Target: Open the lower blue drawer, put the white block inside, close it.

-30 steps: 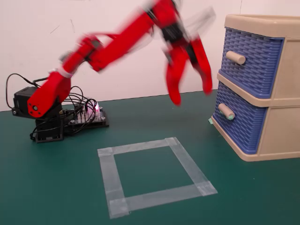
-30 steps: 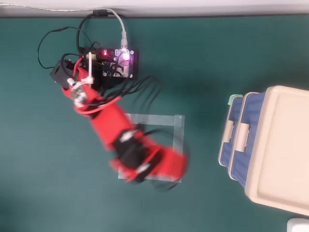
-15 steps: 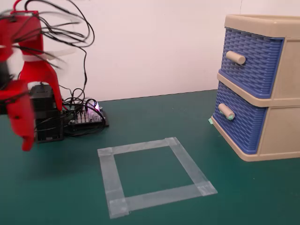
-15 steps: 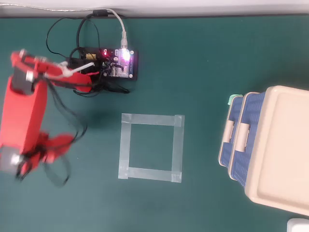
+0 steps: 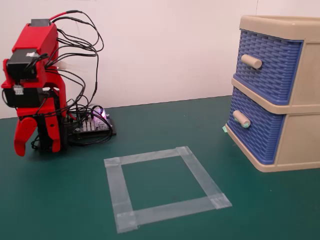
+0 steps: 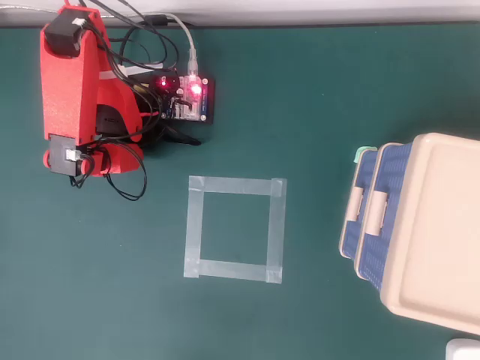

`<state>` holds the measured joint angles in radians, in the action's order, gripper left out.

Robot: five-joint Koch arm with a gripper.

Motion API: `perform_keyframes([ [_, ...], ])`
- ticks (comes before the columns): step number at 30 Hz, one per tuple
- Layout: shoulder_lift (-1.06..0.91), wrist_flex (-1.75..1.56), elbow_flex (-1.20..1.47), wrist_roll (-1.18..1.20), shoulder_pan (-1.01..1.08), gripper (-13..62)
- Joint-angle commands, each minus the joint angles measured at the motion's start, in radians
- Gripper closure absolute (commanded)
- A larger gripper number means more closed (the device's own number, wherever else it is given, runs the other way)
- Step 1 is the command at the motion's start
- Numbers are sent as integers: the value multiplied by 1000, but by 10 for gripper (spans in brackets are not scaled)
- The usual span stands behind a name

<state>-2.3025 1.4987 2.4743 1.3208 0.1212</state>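
The lower blue drawer [image 5: 256, 131] sits flush in the beige cabinet [image 5: 300, 135] at the right, and its peg handle [image 5: 241, 119] has a pale green tip. From above, its front [image 6: 363, 178] faces left toward the taped square. The white block does not show in either view. My red arm [image 5: 37, 85] is folded upright at the far left, well away from the cabinet. My gripper [image 5: 21, 149] hangs down beside the arm's base. Only one jaw shows, but the gripper is part open. It holds nothing that I can see. From above, the arm [image 6: 71, 82] hides it.
A square of clear tape [image 5: 162, 186] lies on the green mat [image 5: 60, 200] between arm and cabinet. The upper blue drawer [image 5: 267, 67] is also shut. A lit controller board [image 6: 191, 97] with cables sits by the arm's base. A white object [image 6: 463, 350] is cut off at the overhead view's corner.
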Motion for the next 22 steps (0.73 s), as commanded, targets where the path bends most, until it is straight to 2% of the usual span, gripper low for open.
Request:
perform_keyframes([
  [1, -49, 153, 17, -14, 5, 156],
  [22, -48, 156, 15, -49, 12, 150],
])
